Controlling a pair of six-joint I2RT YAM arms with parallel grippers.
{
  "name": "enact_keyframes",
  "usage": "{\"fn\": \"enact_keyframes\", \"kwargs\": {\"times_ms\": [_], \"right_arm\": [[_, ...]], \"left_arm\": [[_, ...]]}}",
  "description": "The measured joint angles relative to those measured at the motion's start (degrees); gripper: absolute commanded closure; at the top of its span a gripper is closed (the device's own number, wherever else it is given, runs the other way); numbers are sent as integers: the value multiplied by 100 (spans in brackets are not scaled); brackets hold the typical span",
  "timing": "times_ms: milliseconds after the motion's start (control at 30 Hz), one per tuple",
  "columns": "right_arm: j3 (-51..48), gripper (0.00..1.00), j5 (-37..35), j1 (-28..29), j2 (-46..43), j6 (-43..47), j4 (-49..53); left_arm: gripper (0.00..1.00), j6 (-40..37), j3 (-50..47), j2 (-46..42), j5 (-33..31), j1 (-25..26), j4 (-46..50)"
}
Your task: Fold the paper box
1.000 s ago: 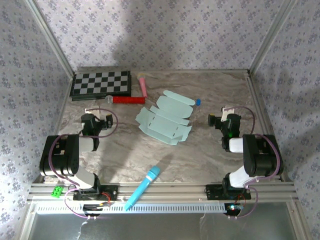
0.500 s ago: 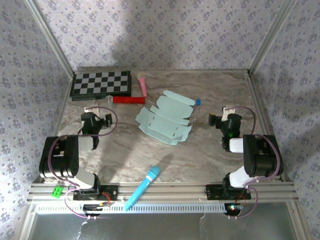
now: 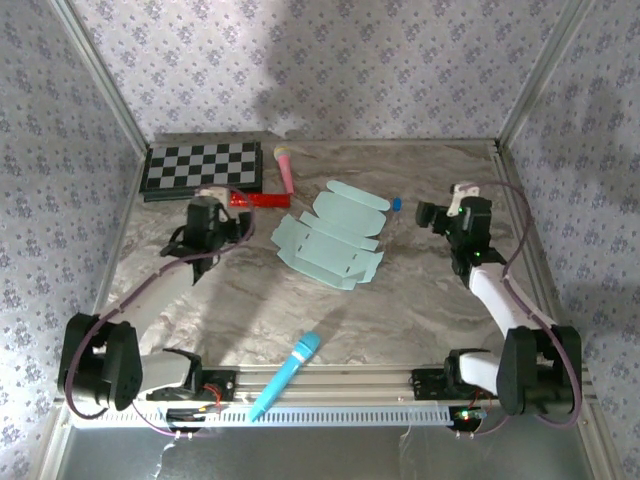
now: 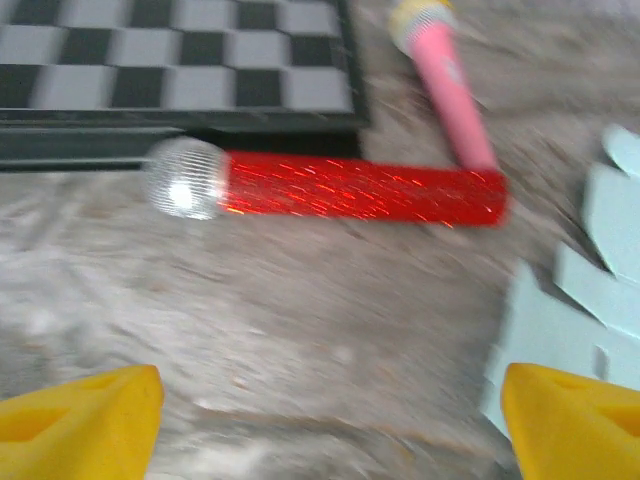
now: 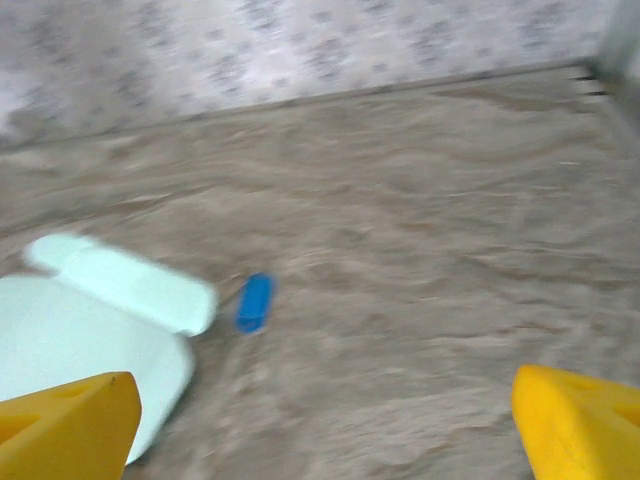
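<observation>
Left gripper (image 4: 325,425): jaws wide apart, empty. Right gripper (image 5: 320,425): likewise wide, empty. Box (image 3: 330,238): flat unfolded sheet between the two, right of left gripper, left of right gripper, untouched. Judged: thin card, light, bendy, creases easily, likely slides on table (image 3: 420,300). Best hold: pinch lifted flap edge or rounded tab, other gripper pinning panel.

Left arm (image 3: 150,300), right arm (image 3: 500,295): black joint housings, pale grey-white links. Mauve cable (image 3: 524,225) loops loose along each. Left fingers (image 4: 80,415) and right fingers (image 5: 575,420): yellow, wedge-shaped.
</observation>
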State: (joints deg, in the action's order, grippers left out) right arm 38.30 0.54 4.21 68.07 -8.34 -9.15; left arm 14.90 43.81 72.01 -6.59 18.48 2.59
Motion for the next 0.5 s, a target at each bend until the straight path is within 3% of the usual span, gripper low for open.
{"fn": "enact_keyframes", "kwargs": {"times_ms": [133, 300, 500], "right_arm": [[350, 27, 348, 782, 186, -166, 734], [1207, 67, 817, 1239, 1261, -337, 1287], [2334, 75, 1117, 1397, 2774, -431, 1635]], "left_arm": [[43, 367, 525, 485, 323, 750, 387], [78, 828, 914, 1252, 841, 1412, 332], [97, 1296, 1224, 2232, 1196, 1803, 155]]}}
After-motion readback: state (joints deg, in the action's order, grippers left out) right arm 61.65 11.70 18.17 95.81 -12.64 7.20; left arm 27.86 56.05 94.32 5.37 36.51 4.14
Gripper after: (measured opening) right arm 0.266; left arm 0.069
